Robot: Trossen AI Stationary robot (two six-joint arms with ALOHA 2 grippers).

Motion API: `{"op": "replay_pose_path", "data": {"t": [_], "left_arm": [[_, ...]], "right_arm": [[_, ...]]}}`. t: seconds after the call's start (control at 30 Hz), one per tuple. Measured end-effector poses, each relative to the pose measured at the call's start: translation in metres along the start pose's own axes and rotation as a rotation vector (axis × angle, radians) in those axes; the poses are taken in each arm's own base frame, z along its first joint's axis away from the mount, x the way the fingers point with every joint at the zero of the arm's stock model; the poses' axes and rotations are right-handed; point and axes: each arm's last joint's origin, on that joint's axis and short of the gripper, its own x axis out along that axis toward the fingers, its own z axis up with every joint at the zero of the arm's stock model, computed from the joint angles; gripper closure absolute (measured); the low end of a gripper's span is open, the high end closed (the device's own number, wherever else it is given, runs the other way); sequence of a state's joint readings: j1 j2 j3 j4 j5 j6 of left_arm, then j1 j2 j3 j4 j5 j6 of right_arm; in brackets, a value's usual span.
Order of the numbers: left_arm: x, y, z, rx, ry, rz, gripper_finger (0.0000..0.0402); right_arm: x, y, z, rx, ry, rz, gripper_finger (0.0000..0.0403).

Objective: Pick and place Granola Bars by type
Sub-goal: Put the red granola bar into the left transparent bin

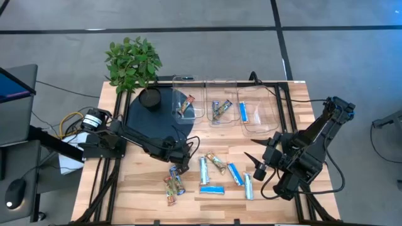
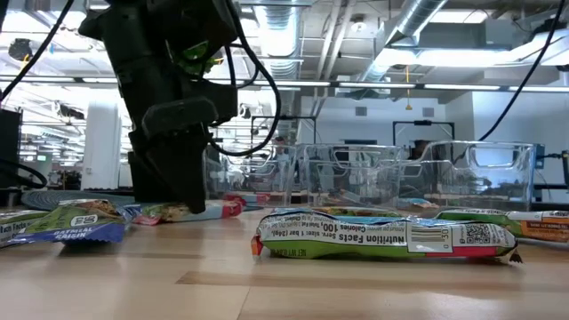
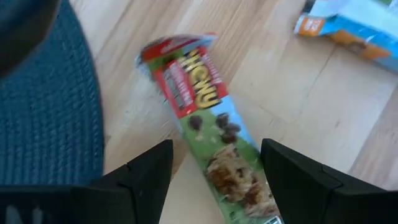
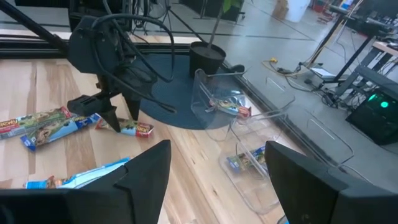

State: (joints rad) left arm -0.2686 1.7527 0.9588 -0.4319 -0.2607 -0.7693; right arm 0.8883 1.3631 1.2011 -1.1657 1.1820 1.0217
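Left gripper (image 3: 214, 171) is hovering, fingers spread wide and holding nothing, over a green-and-red granola bar (image 3: 208, 121) lying on the counter (image 1: 144, 188) beside the dark round mat (image 1: 151, 116). Advised: centre it, descend, close across its width. Right gripper (image 1: 257, 164) is waiting open and empty near blue bars (image 1: 233, 173).
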Motion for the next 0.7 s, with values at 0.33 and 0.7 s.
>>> {"op": "replay_pose_path", "data": {"t": [0.33, 0.7], "left_arm": [[0.009, -0.001, 0.003, -0.006, 0.015, -0.041, 0.0163], [0.022, -0.002, -0.001, 0.077, 0.059, 0.051, 0.0171]], "right_arm": [[0.0, 0.0, 0.0, 0.002, 0.001, 0.001, 0.0148], [0.005, -0.002, 0.002, 0.002, 0.009, -0.02, 0.0148]]}}
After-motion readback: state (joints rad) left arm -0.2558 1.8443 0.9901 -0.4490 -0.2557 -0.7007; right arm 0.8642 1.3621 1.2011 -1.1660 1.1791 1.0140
